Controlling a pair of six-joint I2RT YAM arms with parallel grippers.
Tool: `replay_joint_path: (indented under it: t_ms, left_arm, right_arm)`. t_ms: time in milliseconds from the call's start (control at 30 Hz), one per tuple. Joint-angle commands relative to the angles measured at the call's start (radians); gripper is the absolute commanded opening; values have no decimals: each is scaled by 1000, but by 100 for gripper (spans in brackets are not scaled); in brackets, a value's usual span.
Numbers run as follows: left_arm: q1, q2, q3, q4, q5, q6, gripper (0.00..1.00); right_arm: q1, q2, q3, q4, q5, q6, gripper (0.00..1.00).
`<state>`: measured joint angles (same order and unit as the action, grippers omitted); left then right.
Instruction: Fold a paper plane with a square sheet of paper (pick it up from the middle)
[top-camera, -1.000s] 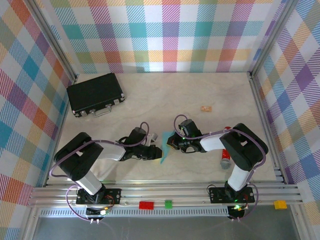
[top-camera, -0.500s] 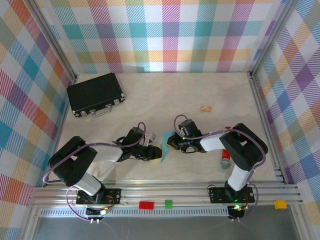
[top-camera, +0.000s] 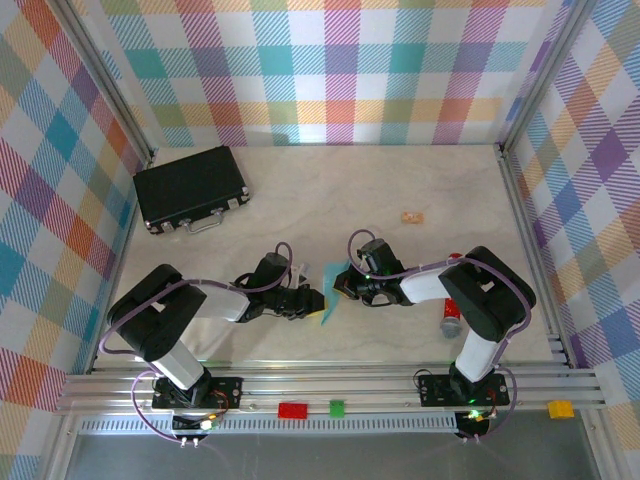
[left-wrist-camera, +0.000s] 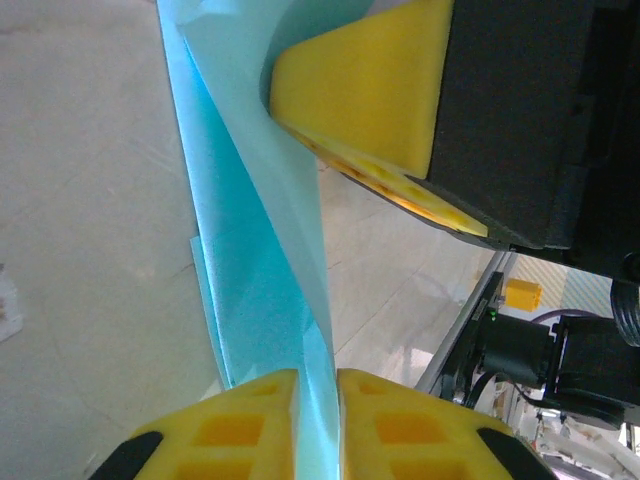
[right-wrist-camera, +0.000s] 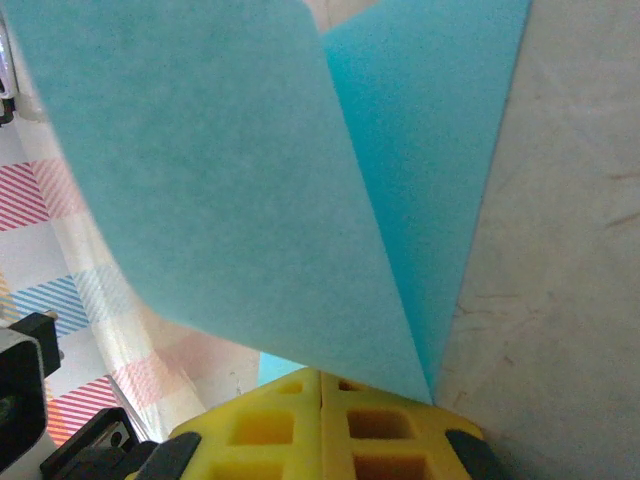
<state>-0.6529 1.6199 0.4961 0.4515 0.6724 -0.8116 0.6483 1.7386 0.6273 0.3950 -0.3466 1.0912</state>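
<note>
The square sheet of paper (top-camera: 329, 292) is light turquoise and folded into a slim, pointed, layered strip. It stands on edge on the table between my two grippers. My left gripper (top-camera: 313, 298) comes in from the left. In the left wrist view its yellow pads (left-wrist-camera: 250, 425) are slightly apart around the paper's (left-wrist-camera: 255, 250) lower layers. My right gripper (top-camera: 342, 284) comes in from the right. Its pads (right-wrist-camera: 270, 425) are pressed together, with the paper (right-wrist-camera: 240, 190) rising just past their tips. One right finger (left-wrist-camera: 370, 90) rests against the paper's upper fold.
A black case (top-camera: 190, 187) lies at the back left. A small tan scrap (top-camera: 412, 216) sits at the centre right. A red bottle (top-camera: 452, 312) lies beside the right arm. Aluminium rails (top-camera: 330, 383) run along the near edge, and plaid walls close the other sides.
My left gripper stayed nearly closed, rose slightly and turned a little. The left arm's elbow swung out and came back. The right arm stayed still.
</note>
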Motion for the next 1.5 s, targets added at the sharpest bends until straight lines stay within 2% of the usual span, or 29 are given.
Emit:
replay_joint_path:
  t_ms: [0, 133, 300, 433, 567, 633, 733, 833, 933, 1133, 1167, 1300, 1433, 1467]
  left_arm:
    - [10, 15, 8, 36, 34, -12, 10]
    - [10, 19, -7, 41, 49, -9, 2]
    - [10, 43, -31, 48, 102, 10, 0]
    - [9, 65, -47, 61, 123, 15, 4]
    - [9, 61, -53, 61, 125, 20, 11]
    - [10, 56, -53, 62, 134, 25, 10]
    - [10, 57, -52, 61, 145, 31, 14]
    - [10, 54, -51, 50, 153, 43, 11]
    - [10, 56, -46, 34, 169, 62, 0]
    - [9, 53, -48, 19, 203, 95, 0]
    - [10, 52, -48, 12, 208, 100, 1]
    - [10, -11, -85, -15, 154, 95, 19]
    - [10, -168, -96, -140, 31, 112, 24]
    - [10, -208, -96, -174, 0, 118, 23]
  right_arm:
    - [6, 60, -39, -98, 51, 2, 2]
    - [5, 74, -39, -103, 58, 8, 1]
    - [7, 92, -42, -104, 64, 19, 0]
    - [10, 93, -46, -105, 69, 21, 1]
    - [11, 93, -43, -115, 73, 21, 1]
    - [12, 92, -41, -125, 76, 19, 1]
    - [11, 93, -39, -135, 78, 15, 1]
    - [12, 87, -37, -142, 84, 16, 1]
    - [12, 87, -36, -151, 88, 16, 1]
    - [14, 95, -39, -155, 93, 25, 1]
    - [14, 93, -38, -160, 98, 26, 0]
    - [14, 85, -36, -167, 100, 21, 0]
    - [14, 82, -30, -169, 94, 16, 0]
    - [14, 82, -29, -172, 93, 14, 0]
